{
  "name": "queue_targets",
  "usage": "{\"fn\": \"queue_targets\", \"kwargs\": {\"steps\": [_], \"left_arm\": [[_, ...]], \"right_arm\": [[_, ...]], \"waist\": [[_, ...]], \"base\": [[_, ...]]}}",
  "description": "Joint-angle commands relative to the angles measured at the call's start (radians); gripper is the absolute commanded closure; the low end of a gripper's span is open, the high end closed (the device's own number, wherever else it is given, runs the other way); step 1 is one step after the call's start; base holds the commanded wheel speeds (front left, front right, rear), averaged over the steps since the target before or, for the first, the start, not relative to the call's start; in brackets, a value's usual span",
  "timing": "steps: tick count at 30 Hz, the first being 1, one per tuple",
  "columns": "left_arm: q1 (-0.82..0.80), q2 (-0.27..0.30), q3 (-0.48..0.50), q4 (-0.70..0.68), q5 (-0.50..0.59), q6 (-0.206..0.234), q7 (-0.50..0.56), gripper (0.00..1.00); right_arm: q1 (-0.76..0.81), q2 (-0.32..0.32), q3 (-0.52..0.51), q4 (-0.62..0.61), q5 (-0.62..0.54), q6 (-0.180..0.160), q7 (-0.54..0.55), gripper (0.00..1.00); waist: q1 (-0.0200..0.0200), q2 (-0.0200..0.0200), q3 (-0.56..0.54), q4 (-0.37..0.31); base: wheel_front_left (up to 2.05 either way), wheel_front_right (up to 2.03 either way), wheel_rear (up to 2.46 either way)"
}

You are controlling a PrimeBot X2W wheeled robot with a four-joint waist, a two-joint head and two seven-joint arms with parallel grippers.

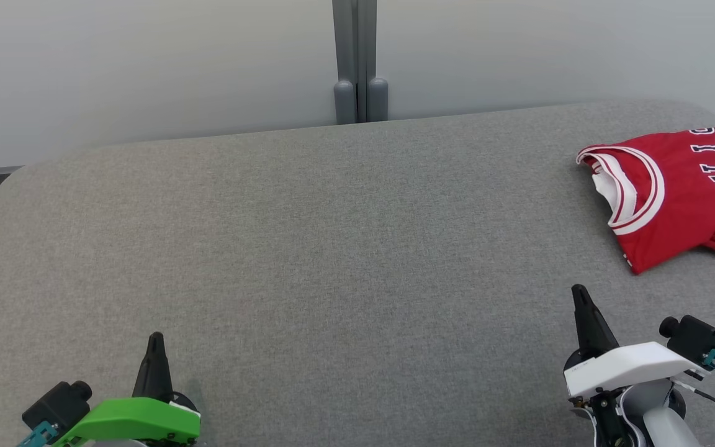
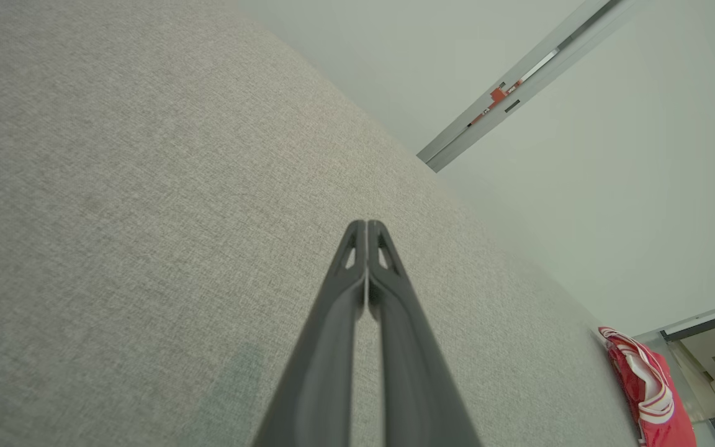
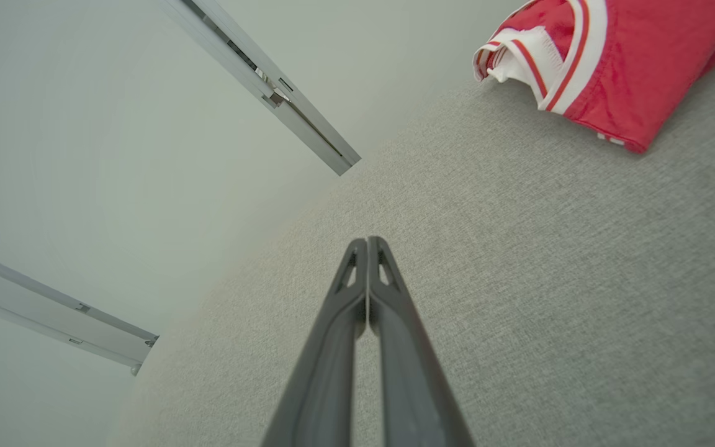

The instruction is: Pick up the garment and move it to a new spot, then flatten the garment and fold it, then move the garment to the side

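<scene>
The garment (image 1: 680, 192) is a red jersey with white trim and dark lettering, lying folded at the far right of the grey table (image 1: 332, 248). It also shows as a red bundle (image 2: 649, 385) at the lower right of the left wrist view and at the upper right of the right wrist view (image 3: 618, 56). My left gripper (image 1: 156, 338) rests at the lower left, shut and holding nothing, its tips together (image 2: 367, 225). My right gripper (image 1: 578, 290) sits at the lower right, short of the jersey, also shut and empty (image 3: 367, 241).
A pale wall with a grey post (image 1: 360, 62) runs behind the table's far edge. The table's rounded corners fall away at the far left and far right, and the jersey lies close to the right edge.
</scene>
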Motion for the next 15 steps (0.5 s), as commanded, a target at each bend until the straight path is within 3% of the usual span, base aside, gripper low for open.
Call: {"fn": "queue_targets", "kwargs": {"steps": [1, 15], "left_arm": [[-0.032, 0.003, 0.011, -0.015, -0.033, -0.010, 0.008, 1.00], [-0.049, 0.004, 0.039, -0.019, -0.191, -0.030, 0.056, 1.00]], "right_arm": [[-0.022, -0.004, -0.007, -0.020, 0.035, 0.000, 0.008, 1.00], [-0.025, -0.005, -0.032, -0.032, 0.210, 0.000, 0.055, 1.00]], "waist": [[0.0000, 0.0000, 0.000, 0.000], [0.0000, 0.0000, 0.001, 0.000]], "base": [[0.00, 0.00, 0.00], [0.00, 0.00, 0.00]]}}
